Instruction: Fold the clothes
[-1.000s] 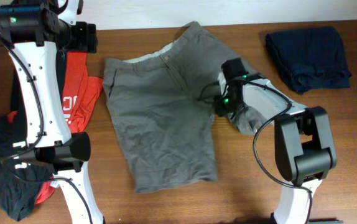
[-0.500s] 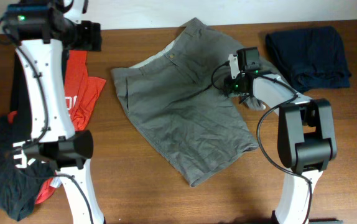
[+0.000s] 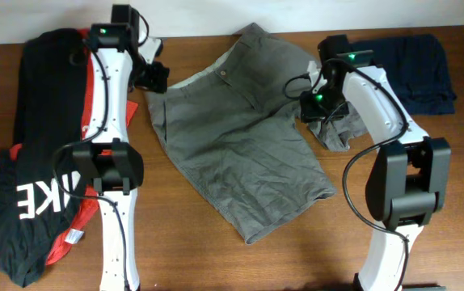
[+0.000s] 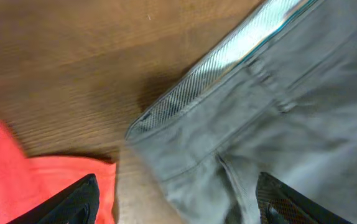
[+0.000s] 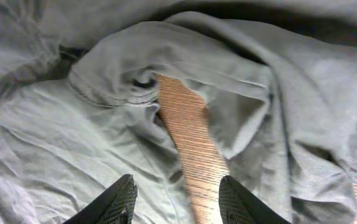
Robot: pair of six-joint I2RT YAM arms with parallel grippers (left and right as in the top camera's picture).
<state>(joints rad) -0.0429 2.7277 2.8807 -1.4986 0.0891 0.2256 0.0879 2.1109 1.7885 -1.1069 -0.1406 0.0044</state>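
The grey-khaki shorts (image 3: 240, 141) lie spread and wrinkled across the middle of the table, waistband to the upper left, one leg bunched at the right (image 3: 337, 129). My left gripper (image 3: 153, 77) is open over the waistband corner (image 4: 185, 106), between the shorts and a red garment (image 4: 35, 186). My right gripper (image 3: 311, 105) is open and empty above the bunched leg, with bare wood (image 5: 191, 143) showing between folds (image 5: 104, 81).
A black garment with white letters (image 3: 38, 186) lies over red cloth (image 3: 94, 105) at the left. A folded navy garment (image 3: 418, 69) sits at the back right. Bare wood (image 3: 216, 259) runs along the front.
The left arm has swung right and down to the waistband corner, uncovering the black garment. The right gripper has shifted slightly; the shorts have hardly moved since half a second ago.
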